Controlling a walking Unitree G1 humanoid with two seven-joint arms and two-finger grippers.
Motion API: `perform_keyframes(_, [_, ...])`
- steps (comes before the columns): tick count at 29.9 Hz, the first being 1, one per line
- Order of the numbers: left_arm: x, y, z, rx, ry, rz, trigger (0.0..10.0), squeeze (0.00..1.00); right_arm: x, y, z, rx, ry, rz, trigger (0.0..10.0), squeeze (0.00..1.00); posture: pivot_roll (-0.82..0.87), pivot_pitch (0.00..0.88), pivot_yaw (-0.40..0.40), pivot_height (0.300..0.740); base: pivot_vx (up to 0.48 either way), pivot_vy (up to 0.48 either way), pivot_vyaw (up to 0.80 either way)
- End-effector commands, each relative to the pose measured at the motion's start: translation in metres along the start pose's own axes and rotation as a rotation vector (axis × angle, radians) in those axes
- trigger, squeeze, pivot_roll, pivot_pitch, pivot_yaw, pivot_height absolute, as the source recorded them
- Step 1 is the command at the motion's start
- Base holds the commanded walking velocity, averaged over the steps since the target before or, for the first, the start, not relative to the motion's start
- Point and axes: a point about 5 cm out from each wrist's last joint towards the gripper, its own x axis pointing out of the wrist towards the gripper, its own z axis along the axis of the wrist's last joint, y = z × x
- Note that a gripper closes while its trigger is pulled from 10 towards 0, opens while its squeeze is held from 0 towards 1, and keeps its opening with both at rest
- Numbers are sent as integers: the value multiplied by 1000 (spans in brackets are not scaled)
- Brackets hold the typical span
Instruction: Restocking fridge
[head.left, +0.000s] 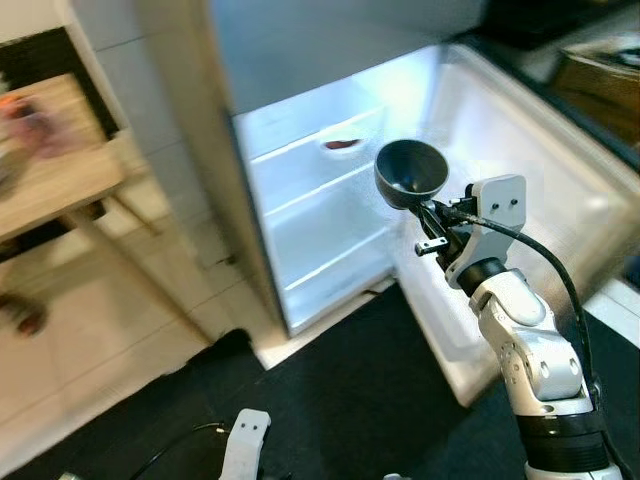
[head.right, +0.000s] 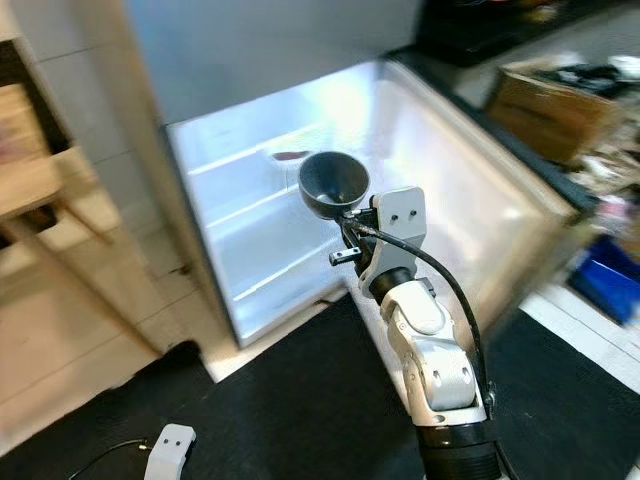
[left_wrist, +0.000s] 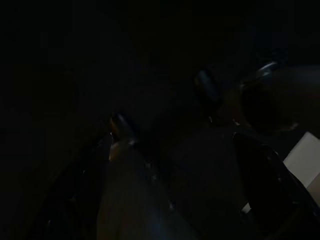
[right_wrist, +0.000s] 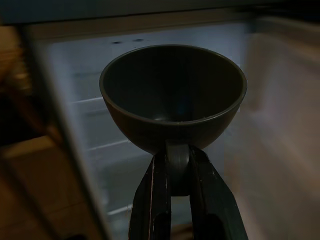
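The right gripper (right_wrist: 178, 172) has its fingers (right_wrist: 150, 200) clamped on the stub handle of a dark grey, rigid-looking bowl-shaped cup (head.left: 410, 173), raised before the open white fridge (head.left: 320, 230) at twelve o'clock. It looks light and smooth, so I'd trust only that handle.

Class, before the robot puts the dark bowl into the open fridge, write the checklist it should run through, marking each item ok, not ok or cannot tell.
1. Right gripper shut on the bowl by its handle: ok.
2. Bowl upright, with nothing inside: ok.
3. Fridge door open, interior lit: ok.
4. Free room on the shelves ahead; one small red item sits at the back: ok.
5. Bowl already past the fridge's front edge: cannot tell.
6. Left gripper out of the way; its view is very dark: cannot tell.
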Motion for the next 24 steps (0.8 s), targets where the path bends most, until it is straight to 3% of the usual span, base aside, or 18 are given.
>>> perform_keyframes(1, [-1,2,-4,19,20,10,10000,0,-1,4,-4,11,1,30,10000,0,-232,87,48,740,0,0,-731])
perform_keyframes(8, [-1,2,-2,28,19,12,10000,0,-3,17,-2,17,-17,124,10000,0,-235,84,48,740,0,0,-737])
perform_keyframes(18, [0,0,-3,30,19,13,10000,0,-3,19,-3,17,-13,145,10000,0,-233,86,49,740,0,0,-748])
perform_keyframes(24, [0,0,-4,33,24,18,10000,0,-10,39,-11,10,12,298,10000,0,-232,86,51,740,0,0,-756])
